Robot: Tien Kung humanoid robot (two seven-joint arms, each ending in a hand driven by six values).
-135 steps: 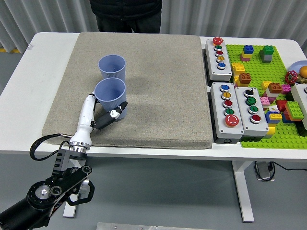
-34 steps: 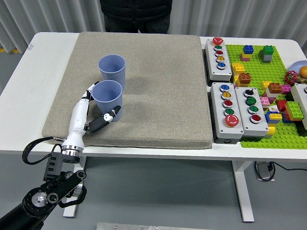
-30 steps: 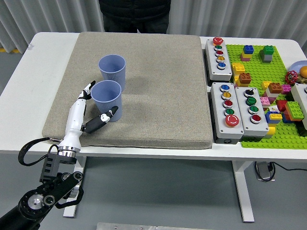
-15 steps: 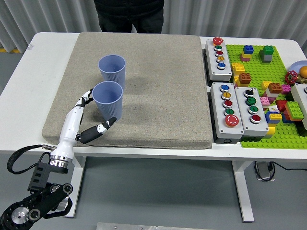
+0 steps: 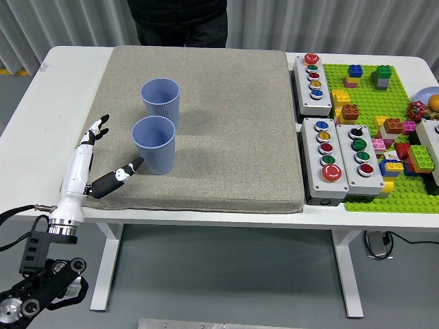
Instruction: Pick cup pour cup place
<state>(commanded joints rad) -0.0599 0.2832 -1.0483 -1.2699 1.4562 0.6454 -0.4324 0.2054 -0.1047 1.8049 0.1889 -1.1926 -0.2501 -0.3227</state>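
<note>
**Cup set down, hand clear**

My left hand [image 5: 96, 164] hangs spread and empty just left of the near cup [image 5: 153, 144], which stands upright on the grey mat [image 5: 226, 123], close in front of the far cup [image 5: 160, 101]. I judge placement done.

The grey mat [image 5: 226, 123] lay bare across its middle and right side, leaving broad room there for a hand to pass. Two blue cups stood upright near its left side, the far cup [image 5: 160, 102] just behind the near cup [image 5: 153, 144], the gap between them narrow. The left robot hand [image 5: 92, 161] lay with fingers spread at the mat's left edge, apart from the near cup. Right of the mat, button boxes [image 5: 333, 161] and a green baseplate [image 5: 384, 130] crowded with bricks filled the tabletop [image 5: 41, 130]. A person [image 5: 180, 20] stood at the far edge.
</note>
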